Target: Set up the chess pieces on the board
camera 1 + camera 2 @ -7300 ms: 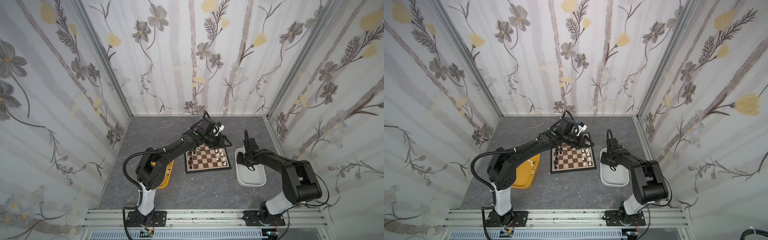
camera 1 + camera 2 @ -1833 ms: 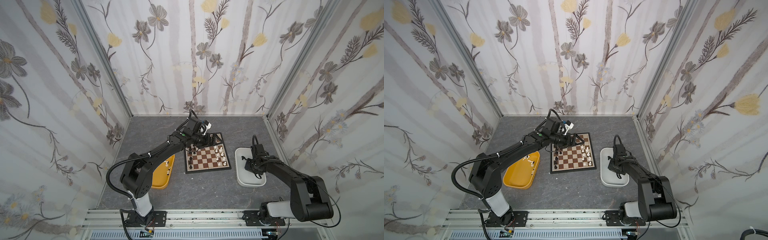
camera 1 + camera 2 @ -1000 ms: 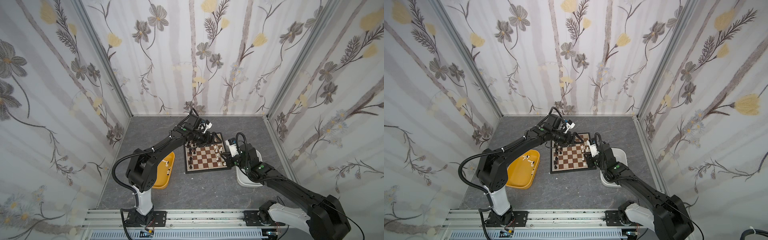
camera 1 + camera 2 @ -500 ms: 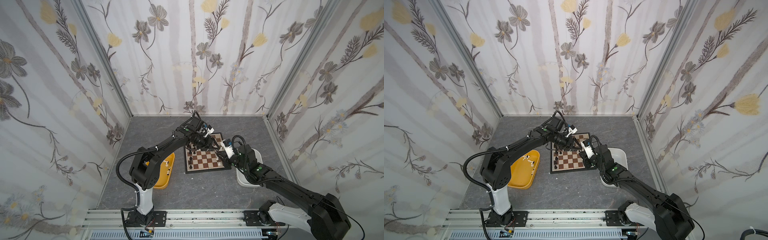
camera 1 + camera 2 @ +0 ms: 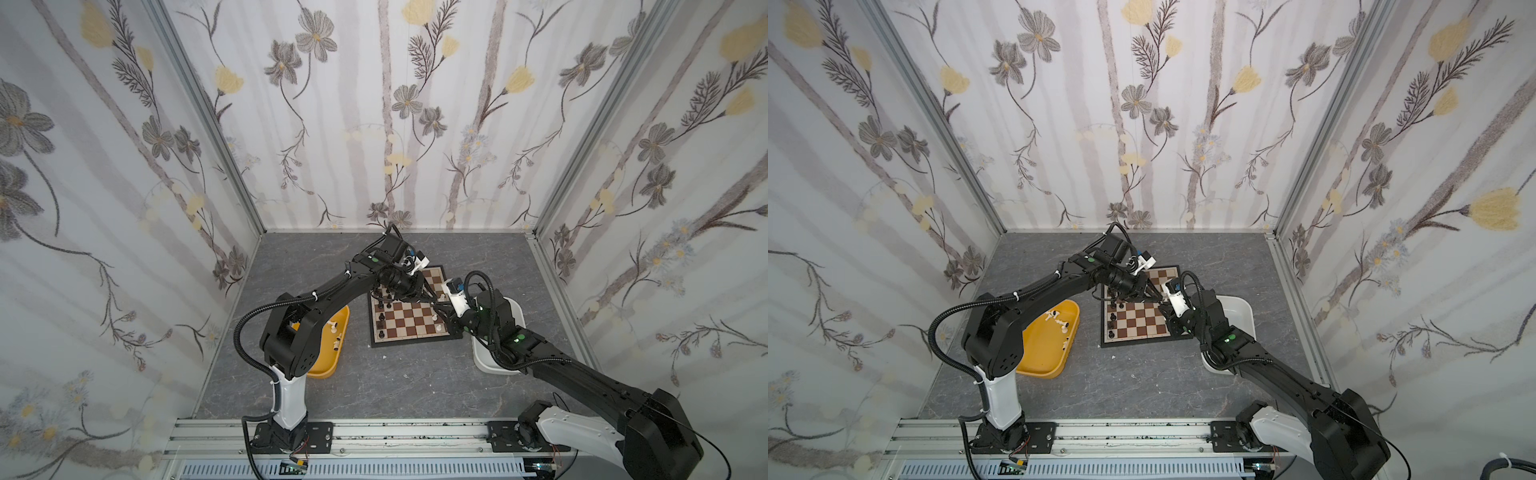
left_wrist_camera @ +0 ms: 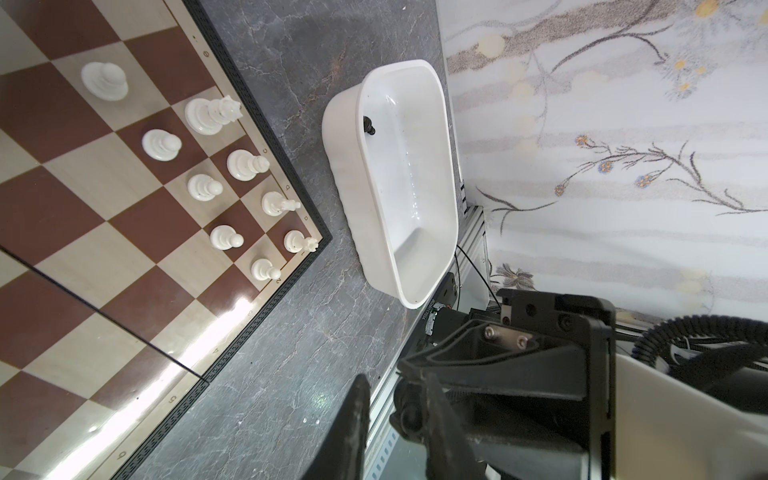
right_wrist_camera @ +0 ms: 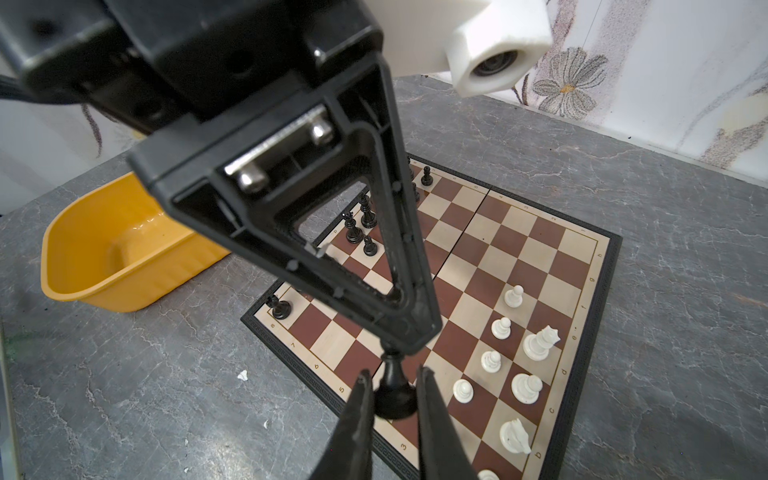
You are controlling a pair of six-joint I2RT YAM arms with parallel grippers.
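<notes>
Right tool [image 7: 394, 374] pinching black piece [image 7: 392, 388], wrist view only

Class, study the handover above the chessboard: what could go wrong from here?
1. Only the right tool pinches the black piece; if it lets go before the left tool grips, the piece may drop.
2. The left tool has yet to grip the thin top, so it may slip.
3. Nearby white pieces stand on the board; a fall could topple them.
</notes>
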